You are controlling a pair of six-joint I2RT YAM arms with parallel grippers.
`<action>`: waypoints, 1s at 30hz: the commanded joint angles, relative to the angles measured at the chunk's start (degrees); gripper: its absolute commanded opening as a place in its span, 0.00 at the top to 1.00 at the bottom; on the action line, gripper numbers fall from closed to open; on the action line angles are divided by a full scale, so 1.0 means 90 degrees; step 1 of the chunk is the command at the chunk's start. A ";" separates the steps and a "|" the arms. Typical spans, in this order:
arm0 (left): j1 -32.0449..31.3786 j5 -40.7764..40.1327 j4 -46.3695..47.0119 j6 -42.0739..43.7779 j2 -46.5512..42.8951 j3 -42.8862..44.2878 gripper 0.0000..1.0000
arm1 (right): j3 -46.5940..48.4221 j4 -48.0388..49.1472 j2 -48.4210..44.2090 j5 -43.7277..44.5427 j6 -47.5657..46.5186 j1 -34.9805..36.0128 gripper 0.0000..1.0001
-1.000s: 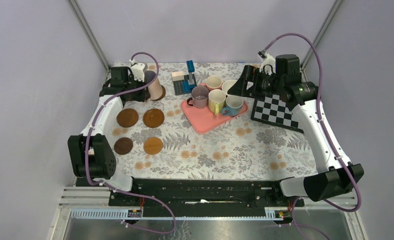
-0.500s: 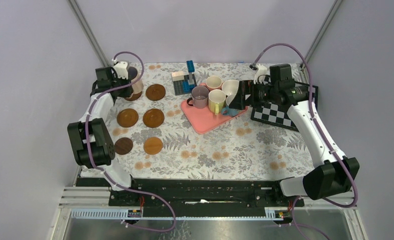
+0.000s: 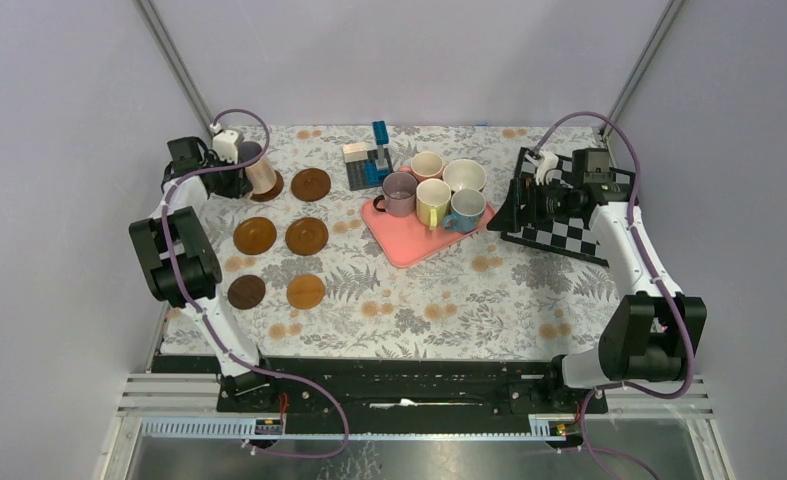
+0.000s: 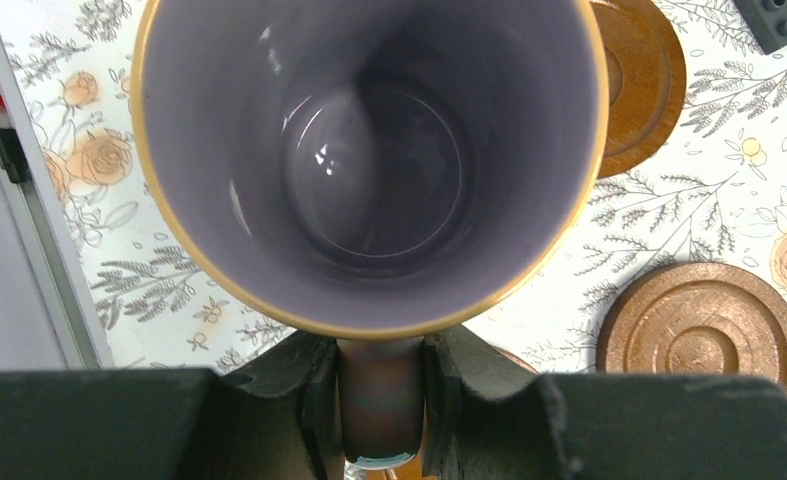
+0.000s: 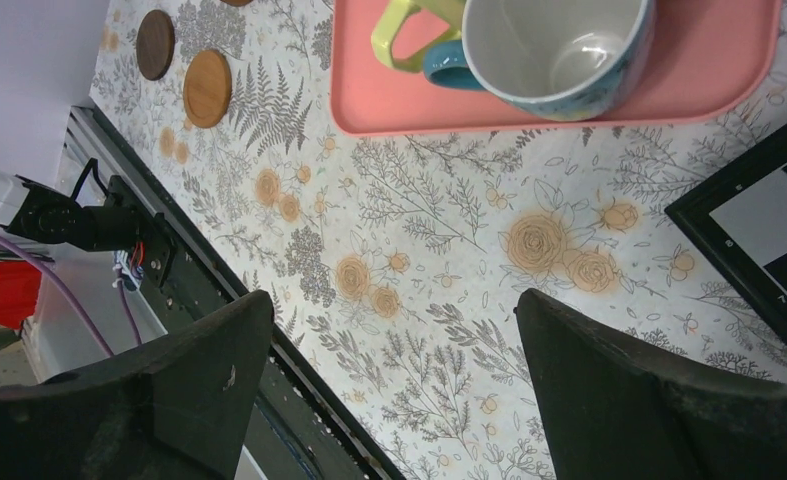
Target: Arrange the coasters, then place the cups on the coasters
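Floral cloth [image 3: 439, 300] covers the table between pale grey walls. From the overhead camera, the left gripper [image 3: 241, 180] has swung from over the second coaster [image 3: 311, 184] of the far row to the left. That disc is uncovered again, and the salmon mug [image 3: 260, 170] now stands over the far-left coaster [image 3: 270, 192], whose rim peeks out at the mug's 5 o'clock. Whether the base touches the disc cannot be told. The right gripper [image 3: 514, 208] has drawn back from the pink tray [image 3: 401, 250] to 2 o'clock, above the checkerboard [image 3: 564, 232], leaving the five mugs [image 3: 432, 198] on the tray untouched. In the left wrist view, the fingers [image 4: 309, 400] are clamped on the mug's handle at 6 o'clock, the purple interior fills the frame, and two ringed coasters [image 4: 704, 322] lie bare at 2 and 4 o'clock. In the right wrist view, the jaws stand wide apart and empty over bare cloth, with the light blue mug [image 5: 559, 50] and the tray's edge at 12 o'clock. The first cup seems lined up for its set-down. Lowering and release look like the next step, and the right arm appears to be clearing space, not picking.
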 commanded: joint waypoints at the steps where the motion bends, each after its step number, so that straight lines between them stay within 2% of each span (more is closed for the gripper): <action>1: 0.0095 0.0910 0.0687 0.0357 -0.0012 0.0774 1.00 | -0.0206 0.0332 -0.0002 -0.0497 -0.0261 -0.0160 0.02; 13: 0.0101 0.0840 -0.0131 0.0920 0.0703 0.1614 1.00 | -0.0379 0.0467 0.0003 -0.0460 -0.0369 -0.0217 0.02; 30: 0.0096 0.0653 -0.0606 0.1485 0.1111 0.1978 1.00 | -0.0335 0.0405 0.0163 -0.0557 -0.0407 -0.0217 0.02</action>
